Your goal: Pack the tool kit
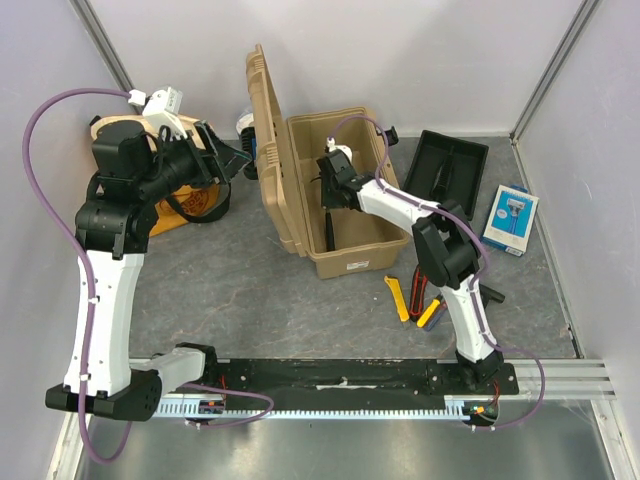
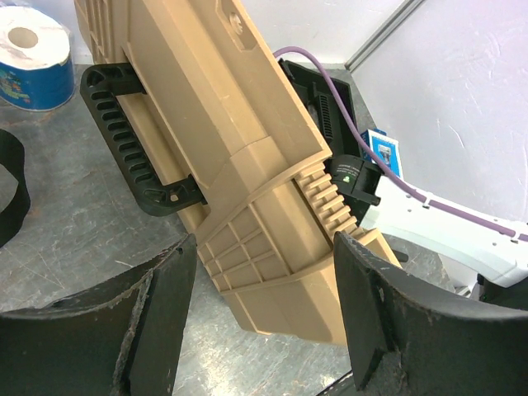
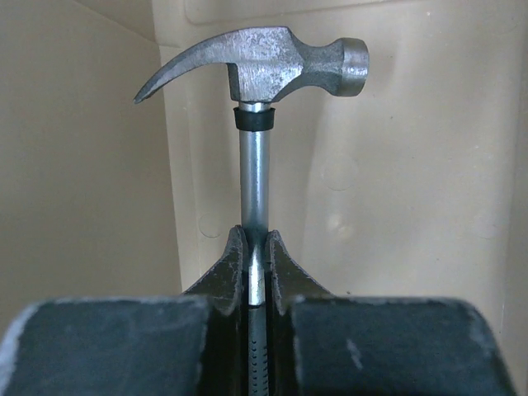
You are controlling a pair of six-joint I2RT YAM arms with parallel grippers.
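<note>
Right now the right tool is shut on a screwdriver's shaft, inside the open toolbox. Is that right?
Not a screwdriver: the right wrist view shows the right tool shut on the metal shaft of a claw hammer. It is inside the open toolbox, as you said.

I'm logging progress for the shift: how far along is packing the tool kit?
Partly done: toolbox open, lid upright. In hand: right gripper shut on the hammer by its shaft, down inside the box; left gripper open by the lid. Left: cutters and black inner tray lie outside on the table; lid not yet closed.
</note>
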